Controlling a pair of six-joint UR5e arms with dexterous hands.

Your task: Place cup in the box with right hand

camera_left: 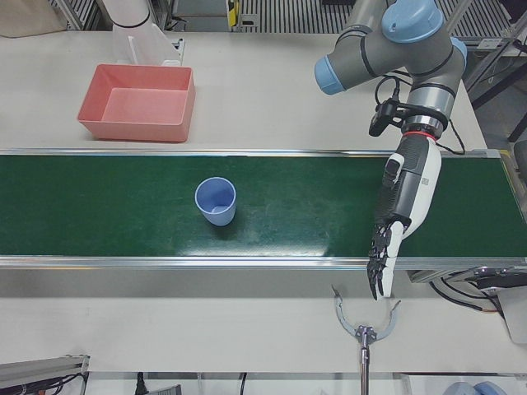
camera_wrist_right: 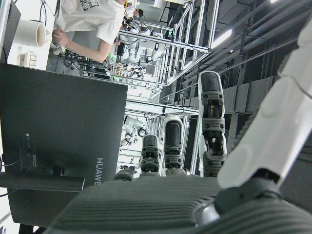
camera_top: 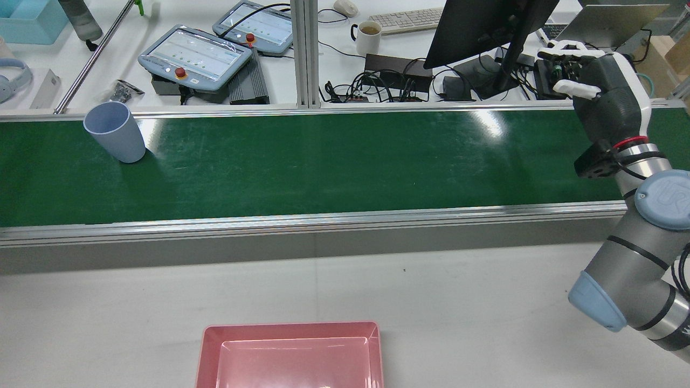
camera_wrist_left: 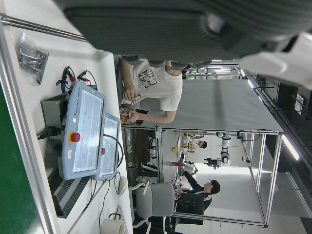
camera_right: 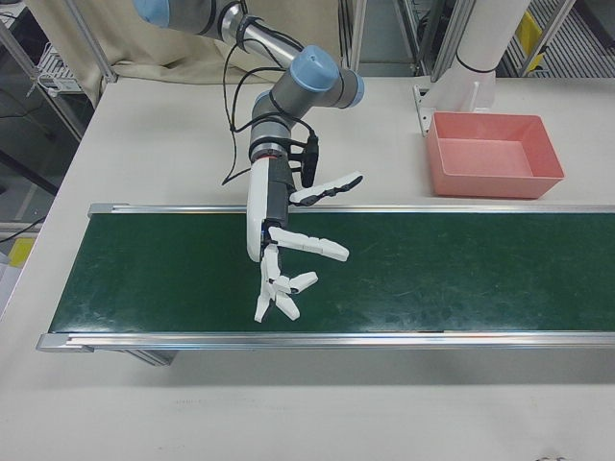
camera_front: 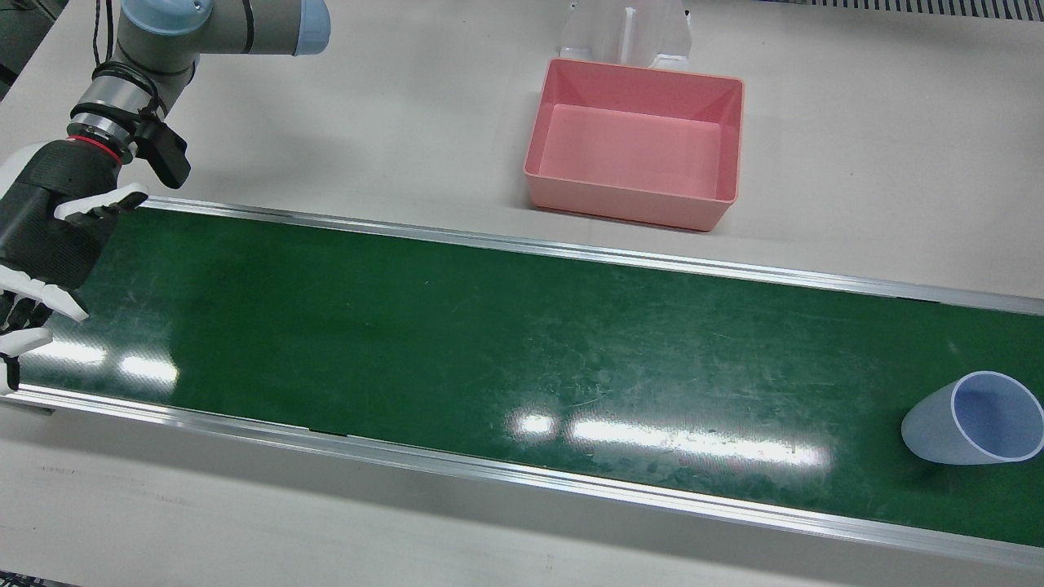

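Observation:
A pale blue cup (camera_front: 975,418) stands upright, mouth up, on the green conveyor belt (camera_front: 408,326); the rear view shows the cup (camera_top: 115,132) at the belt's far left. The pink box (camera_front: 636,143) sits empty on the white table beside the belt. My right hand (camera_front: 49,244) hovers over the opposite end of the belt, far from the cup, fingers spread and holding nothing; the right-front view shows the right hand (camera_right: 283,245) the same way. My left hand (camera_left: 403,206) hangs over the belt beyond the cup (camera_left: 216,202), fingers straight, empty.
A white pedestal (camera_front: 628,33) stands just behind the box. Aluminium rails (camera_front: 522,473) edge the belt. Past the belt are teach pendants (camera_top: 197,56), a monitor (camera_top: 485,27) and a mug (camera_top: 369,36). A person (camera_wrist_left: 151,92) is beyond that desk.

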